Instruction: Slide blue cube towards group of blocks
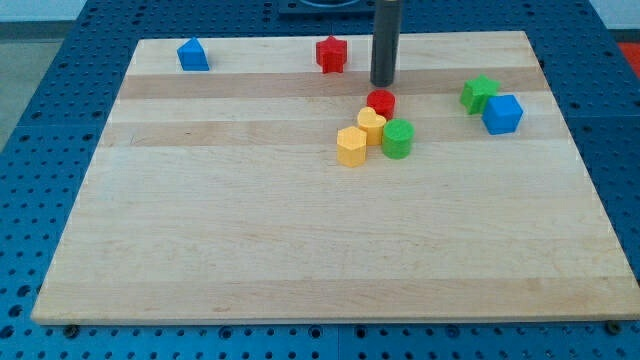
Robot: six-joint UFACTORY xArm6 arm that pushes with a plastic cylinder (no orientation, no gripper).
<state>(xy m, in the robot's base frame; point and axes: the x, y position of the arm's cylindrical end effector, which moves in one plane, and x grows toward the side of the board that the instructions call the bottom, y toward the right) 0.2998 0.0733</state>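
Observation:
The blue cube point(502, 113) sits at the view's right, touching a green block point(479, 93) at its upper left. The group lies near the middle: a red cylinder point(380, 102), a yellow heart-shaped block point(371, 125), a yellow hexagonal block point(351, 146) and a green cylinder point(397, 138), all close together. My tip point(383, 83) stands just behind the red cylinder, well to the left of the blue cube.
A blue house-shaped block point(193, 54) sits at the board's top left. A red star-shaped block point(331, 54) sits at the top middle, left of the rod. The wooden board point(300, 240) lies on a blue perforated table.

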